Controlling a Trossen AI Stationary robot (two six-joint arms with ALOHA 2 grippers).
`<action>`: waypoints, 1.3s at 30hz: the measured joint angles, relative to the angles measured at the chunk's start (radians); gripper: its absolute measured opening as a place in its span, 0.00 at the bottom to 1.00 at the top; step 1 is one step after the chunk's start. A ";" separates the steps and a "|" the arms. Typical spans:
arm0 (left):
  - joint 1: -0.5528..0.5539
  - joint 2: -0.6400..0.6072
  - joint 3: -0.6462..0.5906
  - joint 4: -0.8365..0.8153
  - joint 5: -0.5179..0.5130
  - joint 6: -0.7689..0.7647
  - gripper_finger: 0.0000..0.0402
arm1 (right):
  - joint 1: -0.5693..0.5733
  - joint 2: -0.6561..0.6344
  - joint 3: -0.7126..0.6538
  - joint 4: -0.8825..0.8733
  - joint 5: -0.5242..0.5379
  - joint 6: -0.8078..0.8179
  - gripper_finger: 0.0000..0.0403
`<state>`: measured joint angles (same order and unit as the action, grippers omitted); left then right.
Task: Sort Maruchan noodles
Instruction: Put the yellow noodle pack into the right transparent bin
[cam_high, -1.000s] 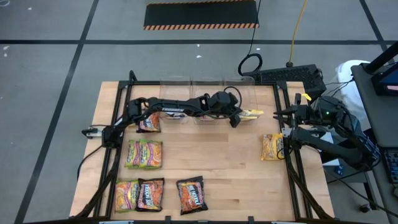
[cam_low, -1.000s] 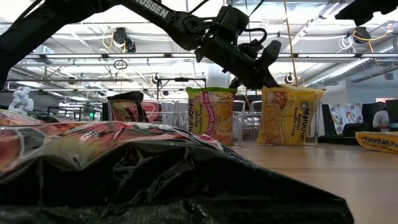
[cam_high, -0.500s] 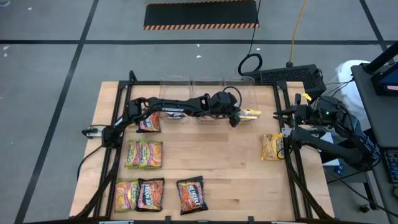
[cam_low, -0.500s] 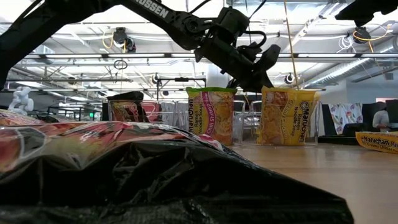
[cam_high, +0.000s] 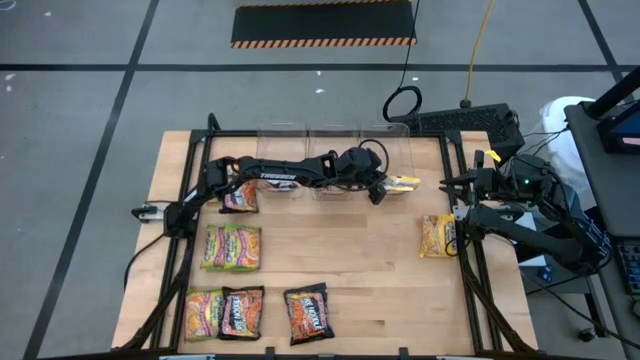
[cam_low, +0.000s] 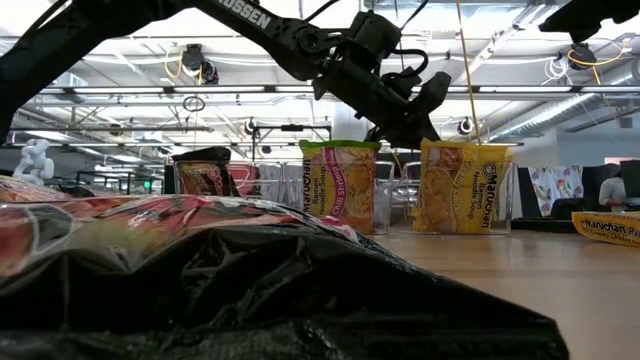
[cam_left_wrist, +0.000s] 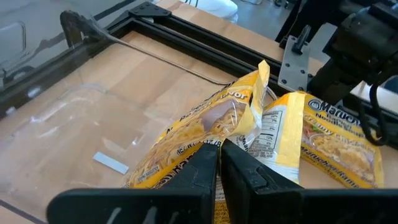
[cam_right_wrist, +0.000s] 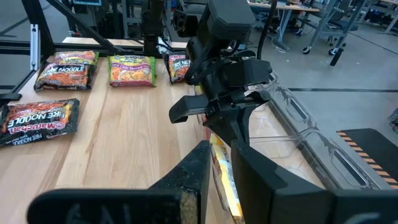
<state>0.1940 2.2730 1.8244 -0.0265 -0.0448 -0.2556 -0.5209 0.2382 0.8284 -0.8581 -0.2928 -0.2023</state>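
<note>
From my console, I see loose Maruchan packets on the table's left: a black one (cam_high: 239, 197) by the far rail, a lime-green one (cam_high: 232, 247), and three (cam_high: 257, 313) along the near edge. At the back stand clear bins (cam_high: 335, 150). My left gripper (cam_high: 382, 190) hangs over the rightmost bin, fingers (cam_left_wrist: 205, 168) nearly together around a yellow packet (cam_high: 404, 183). Another yellow packet (cam_high: 437, 236) lies at the right rail beside my right gripper (cam_high: 466, 222), whose fingers are slightly apart.
</note>
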 joint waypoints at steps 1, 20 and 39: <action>-0.001 0.000 0.000 0.000 0.000 0.016 0.06 | 0.000 0.000 0.000 0.000 0.000 0.002 0.15; -0.014 0.000 0.000 0.046 -0.008 0.142 0.06 | 0.000 0.000 0.000 0.001 -0.001 0.086 0.15; -0.014 0.000 0.000 0.028 0.020 0.215 0.07 | 0.000 0.000 0.000 0.027 -0.001 0.083 0.15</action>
<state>0.1802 2.2726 1.8240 0.0018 -0.0250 -0.0404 -0.5211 0.2386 0.8288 -0.8312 -0.2935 -0.1198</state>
